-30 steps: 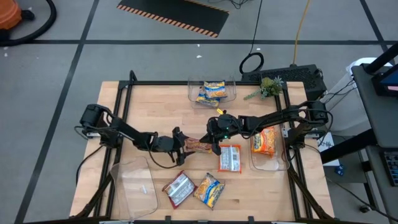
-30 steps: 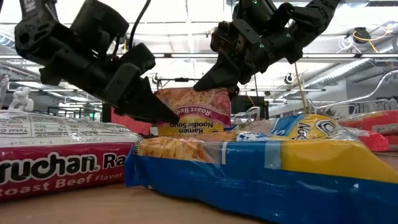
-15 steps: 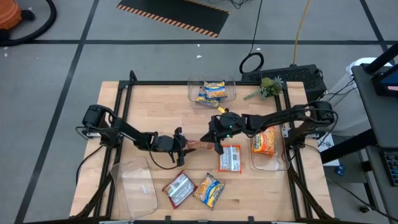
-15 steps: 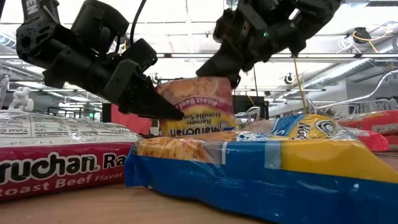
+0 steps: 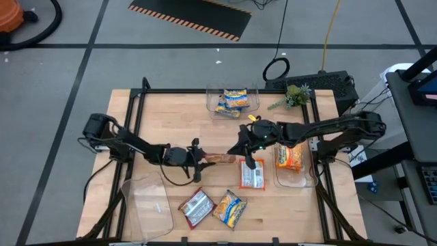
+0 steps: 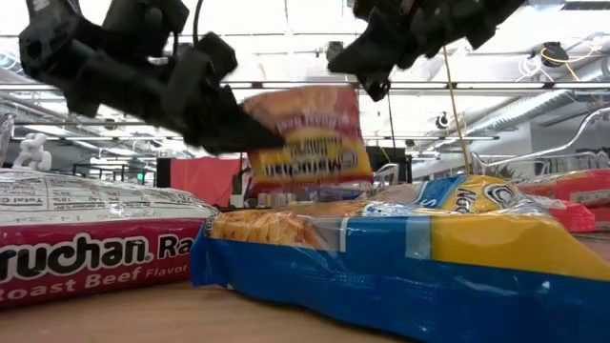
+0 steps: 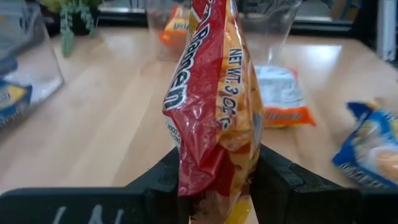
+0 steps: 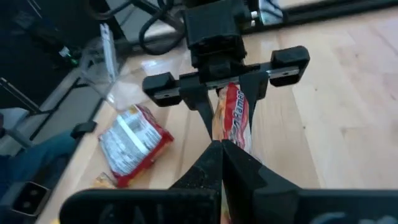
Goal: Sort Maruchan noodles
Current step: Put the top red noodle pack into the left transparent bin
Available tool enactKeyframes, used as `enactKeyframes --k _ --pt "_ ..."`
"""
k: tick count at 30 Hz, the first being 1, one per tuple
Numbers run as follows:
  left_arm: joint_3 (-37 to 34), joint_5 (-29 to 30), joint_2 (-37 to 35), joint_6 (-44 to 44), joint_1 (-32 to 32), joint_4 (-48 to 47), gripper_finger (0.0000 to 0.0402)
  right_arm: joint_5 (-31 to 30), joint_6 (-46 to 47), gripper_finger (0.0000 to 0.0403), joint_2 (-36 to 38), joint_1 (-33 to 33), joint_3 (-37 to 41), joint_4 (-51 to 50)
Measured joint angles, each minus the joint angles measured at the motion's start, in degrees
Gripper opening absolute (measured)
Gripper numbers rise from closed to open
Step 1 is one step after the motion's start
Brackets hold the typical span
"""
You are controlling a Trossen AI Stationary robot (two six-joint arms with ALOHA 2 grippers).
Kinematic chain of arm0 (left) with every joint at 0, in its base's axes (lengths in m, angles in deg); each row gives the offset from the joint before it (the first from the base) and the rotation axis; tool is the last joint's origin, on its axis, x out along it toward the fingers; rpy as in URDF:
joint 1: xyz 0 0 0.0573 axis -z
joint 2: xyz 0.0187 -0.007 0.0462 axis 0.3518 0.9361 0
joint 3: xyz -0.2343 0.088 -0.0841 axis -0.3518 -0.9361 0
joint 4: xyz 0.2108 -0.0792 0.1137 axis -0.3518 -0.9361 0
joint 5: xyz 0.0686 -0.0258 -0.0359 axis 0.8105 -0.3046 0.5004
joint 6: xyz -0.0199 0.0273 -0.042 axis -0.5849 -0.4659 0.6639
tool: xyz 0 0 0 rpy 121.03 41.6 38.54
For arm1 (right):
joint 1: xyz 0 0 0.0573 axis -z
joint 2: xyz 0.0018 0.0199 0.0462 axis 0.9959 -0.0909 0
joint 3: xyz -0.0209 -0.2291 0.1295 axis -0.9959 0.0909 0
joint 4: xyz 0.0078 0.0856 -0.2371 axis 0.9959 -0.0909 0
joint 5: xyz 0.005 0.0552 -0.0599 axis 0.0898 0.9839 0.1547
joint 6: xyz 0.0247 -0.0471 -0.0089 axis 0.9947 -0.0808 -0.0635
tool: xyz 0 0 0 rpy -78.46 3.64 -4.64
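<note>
A red-and-orange Maruchan packet (image 5: 222, 159) hangs on edge above the table's middle, between both grippers. My left gripper (image 5: 203, 159) is shut on its left end and my right gripper (image 5: 240, 152) on nothing, just above its right end. A white-and-red packet (image 5: 252, 173) lies flat just near of the right gripper. A red-silver packet (image 5: 196, 207) and a blue-yellow packet (image 5: 230, 208) lie flat near the front edge. An orange packet (image 5: 290, 156) lies in the right bin, and blue-yellow packets (image 5: 233, 101) lie in the far bin. My left gripper pinches the packet's end (image 7: 208, 171) between its two fingers (image 7: 163, 182), coming level from the table's left. The packet stands on edge, clear of the table. My right gripper is shut and empty just above the packet's opposite end, slanting down from the table's right. The fingertips (image 8: 211, 155) meet just above the packet's edge.
An empty clear bin (image 5: 147, 205) stands at the near left, a clear bin (image 5: 300, 179) at the right and another (image 5: 213, 102) at the far middle. A small plant (image 5: 293, 96) lies at the far right. Bare wood lies left of the far bin.
Both grippers have risen with the red-and-orange packet, which now hangs higher in the low view and stands edge-on from above. My right gripper has also drawn toward the table's right edge. My left gripper has closed on it, and my right has stayed shut.
</note>
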Motion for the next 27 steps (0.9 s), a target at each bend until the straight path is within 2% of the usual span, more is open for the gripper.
enactKeyframes --k 4,8,11,16,22,27 --pt "0.05 0.0 -8.48 -0.49 0.75 -7.71 0.0124 -0.11 -0.02 0.0 5.58 -0.04 -0.02 -4.09" --pt "0.05 0.02 -19.24 0.48 1.36 -20.63 0.0124 -0.46 0.07 0.0 10.99 -0.27 -0.02 -7.83" --pt "0.05 0.02 -27.35 2.89 1.91 -30.56 0.0124 -4.11 0.03 0.0 13.64 -1.8 -0.02 -9.71" --pt "4.66 0.06 -38.72 7.51 3.92 -54.15 0.0124 -7.84 -0.36 0.0 15.22 -3.88 -0.02 -11.85" --pt "15.9 -0.84 -44.25 13.35 7.4 -78.45 0.0124 -7.91 -0.63 0.0 15.23 -4.5 -0.02 -11.22" --pt "23.66 -9.45 -44.44 13.93 10.48 -90.38 0.0124 -8.01 -0.16 0.0 15.2 -4.48 -0.02 -10.84"
